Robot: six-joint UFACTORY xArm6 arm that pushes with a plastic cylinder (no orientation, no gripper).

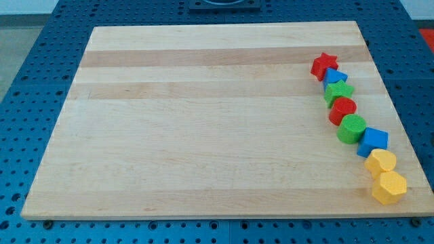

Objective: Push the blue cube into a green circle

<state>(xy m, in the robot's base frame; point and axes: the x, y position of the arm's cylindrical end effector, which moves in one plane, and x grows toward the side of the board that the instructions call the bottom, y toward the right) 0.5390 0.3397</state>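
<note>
Along view's right – blue cube (373, 141) touching green circle (352, 128), yellow block (381, 162); tip, jaws unseen.

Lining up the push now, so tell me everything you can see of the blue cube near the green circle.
The blue cube is a small, solid-looking block, matte blue, resting flat on the wooden board near its right edge. It sits in a curved row of blocks, touching the green circle at its upper left, with a yellow block just below. My tip is not in view.

No part of the arm shows here.
</note>
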